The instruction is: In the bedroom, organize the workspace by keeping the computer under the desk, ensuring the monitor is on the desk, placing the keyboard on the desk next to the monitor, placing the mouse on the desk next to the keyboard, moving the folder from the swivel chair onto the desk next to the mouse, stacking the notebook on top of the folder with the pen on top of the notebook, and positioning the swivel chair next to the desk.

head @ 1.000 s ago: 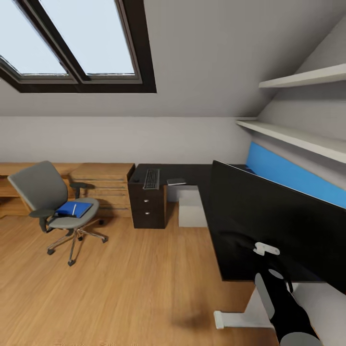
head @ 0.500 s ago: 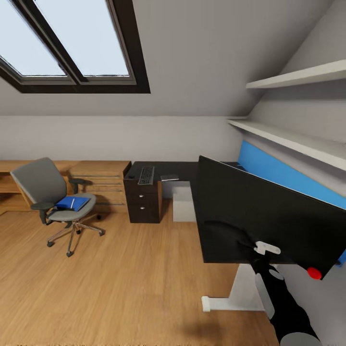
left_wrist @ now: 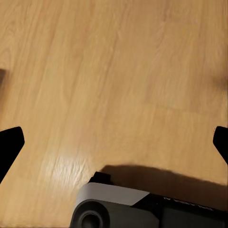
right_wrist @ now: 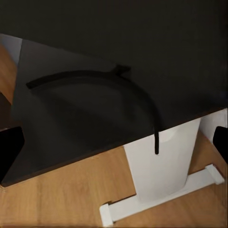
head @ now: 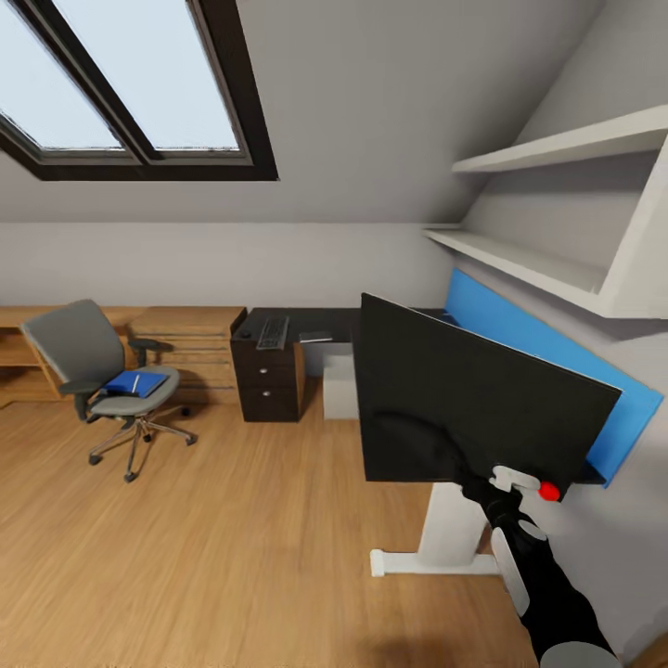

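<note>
While right end effector [head: 506, 482] spreads wide, monitor [head: 464, 399] just ahead; folder [head: 135, 382] on swivel chair [head: 88, 357]

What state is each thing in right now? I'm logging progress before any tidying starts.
swivel chair: upright, standing apart from the dark desk.
folder: lying flat on the chair seat.
keyboard: lying on the dark desk.
desk drawers: shut.
left gripper: open, above the wood floor.
right gripper: open.
</note>
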